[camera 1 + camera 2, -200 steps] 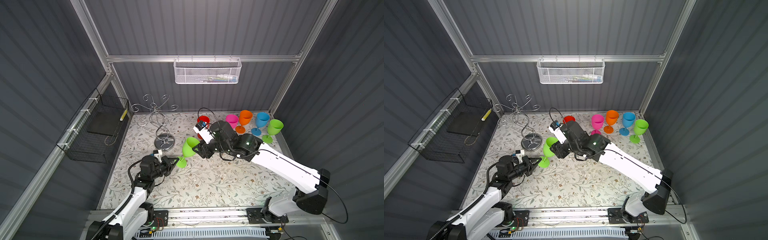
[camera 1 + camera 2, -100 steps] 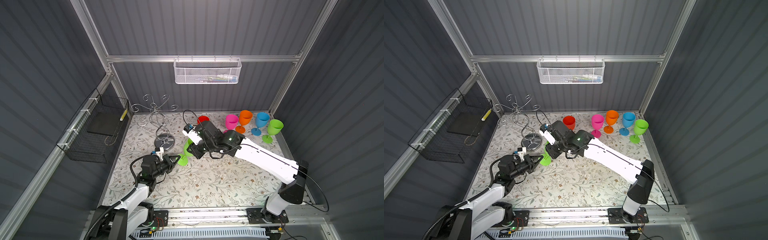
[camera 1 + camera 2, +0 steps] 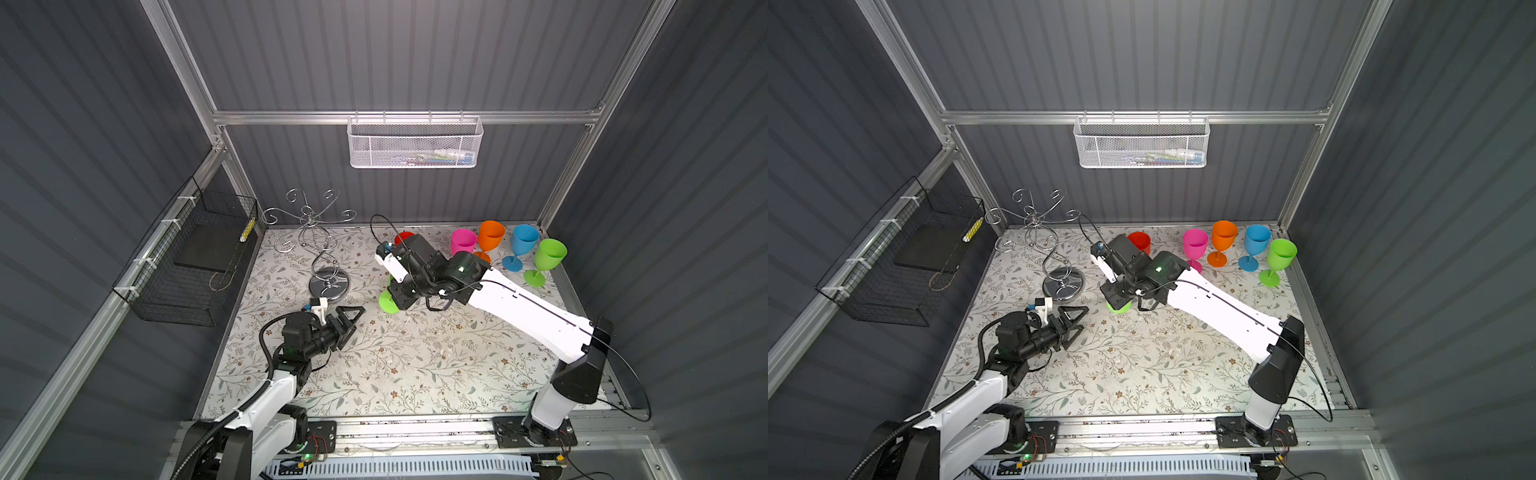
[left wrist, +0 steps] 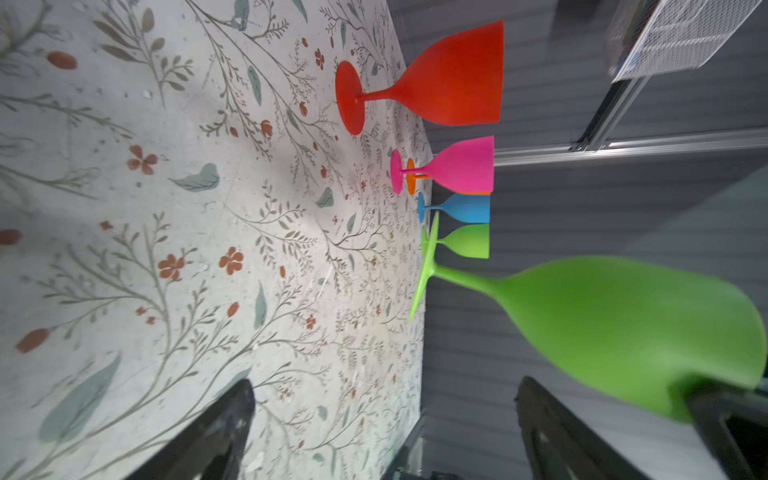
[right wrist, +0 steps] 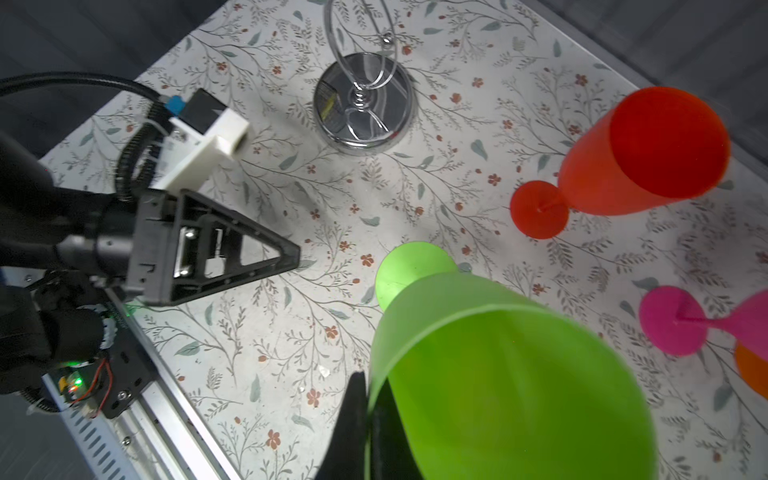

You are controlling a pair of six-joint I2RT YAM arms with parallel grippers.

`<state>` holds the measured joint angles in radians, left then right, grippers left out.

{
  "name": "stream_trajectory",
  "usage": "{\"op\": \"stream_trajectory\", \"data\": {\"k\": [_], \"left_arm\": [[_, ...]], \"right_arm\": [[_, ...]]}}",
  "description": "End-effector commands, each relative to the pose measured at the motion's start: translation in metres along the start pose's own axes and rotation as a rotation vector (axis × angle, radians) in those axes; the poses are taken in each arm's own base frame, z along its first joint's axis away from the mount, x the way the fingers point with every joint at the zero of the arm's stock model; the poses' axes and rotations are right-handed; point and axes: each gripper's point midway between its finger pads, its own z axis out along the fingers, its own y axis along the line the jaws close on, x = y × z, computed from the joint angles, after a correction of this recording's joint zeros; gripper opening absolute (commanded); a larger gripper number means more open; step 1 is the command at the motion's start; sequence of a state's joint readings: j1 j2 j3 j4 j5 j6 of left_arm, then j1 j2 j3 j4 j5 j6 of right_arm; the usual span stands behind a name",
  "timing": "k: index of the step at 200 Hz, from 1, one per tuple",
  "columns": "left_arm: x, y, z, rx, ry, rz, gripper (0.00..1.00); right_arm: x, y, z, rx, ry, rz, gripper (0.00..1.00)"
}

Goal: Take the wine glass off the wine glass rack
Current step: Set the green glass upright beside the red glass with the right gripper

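Note:
The chrome wine glass rack (image 3: 329,286) (image 3: 1064,286) stands at the back left with nothing hanging on its scroll arms. The wine glass, lime green (image 5: 498,395) (image 4: 623,332), is tilted, and only its foot (image 3: 388,301) (image 3: 1119,306) shows under the right arm. My right gripper (image 5: 370,390) is shut on its rim, one finger inside the bowl and one outside. My left gripper (image 3: 353,322) (image 3: 1080,320) (image 4: 382,411) lies low over the mat, left of the glass's foot, open and holding nothing.
Several upright glasses stand along the back: red (image 3: 403,237), pink (image 3: 463,243), orange (image 3: 491,237), blue (image 3: 524,241) and another green (image 3: 549,253). A white mesh basket (image 3: 413,143) hangs on the back wall. A black wire basket (image 3: 195,257) hangs on the left wall.
My left gripper has opened and let go of the green glass's foot. My right gripper has shut on the rim and carried the glass a little right and back.

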<state>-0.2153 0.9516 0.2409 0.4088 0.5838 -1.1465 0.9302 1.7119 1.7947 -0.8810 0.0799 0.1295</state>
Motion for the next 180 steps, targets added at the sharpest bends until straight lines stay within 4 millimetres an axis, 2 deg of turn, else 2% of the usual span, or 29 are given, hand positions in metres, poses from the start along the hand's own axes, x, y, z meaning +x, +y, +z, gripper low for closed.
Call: {"op": "stream_trajectory", "data": {"k": [1,66,107,146,180], "left_arm": [[-0.001,0.005,-0.007,-0.106,-0.001,0.063,1.0],[0.004,0.0,-0.015,-0.144,0.03,0.127,1.0],[0.001,-0.003,-0.027,-0.185,0.004,0.225,1.0],[-0.005,0.002,-0.037,-0.267,-0.031,0.288,1.0],[-0.009,0.005,-0.038,-0.302,-0.039,0.289,1.0]], "right_arm": [[0.013,-0.034,0.007,0.115,0.036,0.021,0.0],[0.02,-0.124,0.043,0.259,0.078,0.124,0.0],[0.019,-0.168,0.074,0.273,0.091,0.174,0.0],[0.014,-0.193,0.094,0.274,0.106,0.189,0.0],[0.012,-0.195,0.106,0.247,0.119,0.193,0.01]]}}
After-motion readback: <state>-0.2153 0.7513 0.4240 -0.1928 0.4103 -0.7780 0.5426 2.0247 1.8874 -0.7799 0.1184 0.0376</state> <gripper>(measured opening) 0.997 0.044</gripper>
